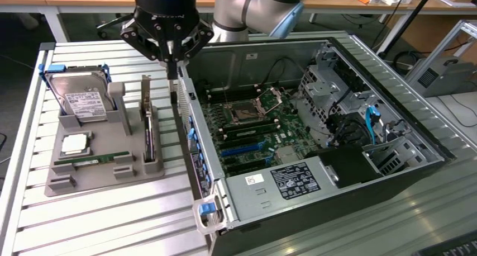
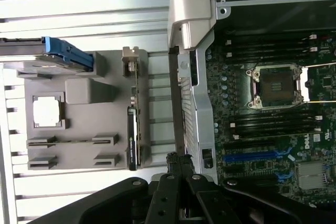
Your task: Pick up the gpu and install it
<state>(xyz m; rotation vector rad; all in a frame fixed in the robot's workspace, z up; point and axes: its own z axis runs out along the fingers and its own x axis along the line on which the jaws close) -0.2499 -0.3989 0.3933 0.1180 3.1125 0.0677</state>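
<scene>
One gripper (image 1: 173, 71), exterior view: fingers pressed together, empty, hanging above the computer case (image 1: 195, 127) wall. The gpu (image 1: 149, 130) stands on edge in the grey holder (image 1: 89, 180), toward the exterior view's left, probably slotted upright for grasping. Wrist view: the gpu (image 2: 132, 140) sits apart from the fingertips, untouched.

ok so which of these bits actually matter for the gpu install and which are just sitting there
For the job:
- gpu, on edge in the grey holder
- open computer case, motherboard
- gripper, shut, empty

Lying about:
- hard drive
- ram stick
- cpu chip
</scene>
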